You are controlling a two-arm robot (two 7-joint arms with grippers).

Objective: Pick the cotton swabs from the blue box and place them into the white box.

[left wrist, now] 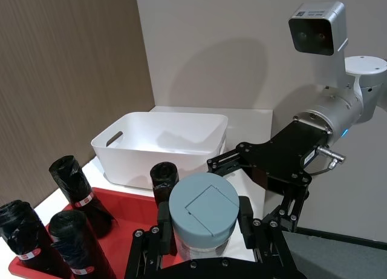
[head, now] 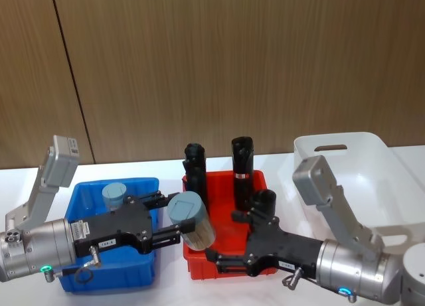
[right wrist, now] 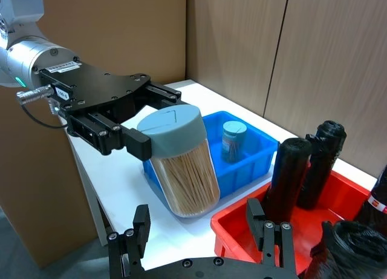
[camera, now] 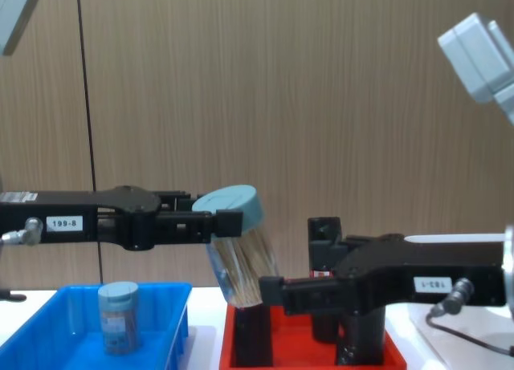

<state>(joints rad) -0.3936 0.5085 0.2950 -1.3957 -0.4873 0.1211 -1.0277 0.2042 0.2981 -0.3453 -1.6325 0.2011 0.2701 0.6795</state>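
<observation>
Left pincer (head: 171, 218) grips a cotton swabs tub (head: 192, 221) aloft; right pincer (head: 229, 239) reaches leftward, jaws apart.

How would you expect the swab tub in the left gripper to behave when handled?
The swab tub looks stiff: the left gripper clamps it without visible denting. Its smooth clear wall may slip, since it hangs tilted. Being round, it would probably roll if laid down.

The clear cotton swabs tub (head: 189, 220) is capped pale blue-grey; a blue box (head: 109, 279), red bin (head: 222, 186) and white box (head: 372, 180) are seen.
</observation>
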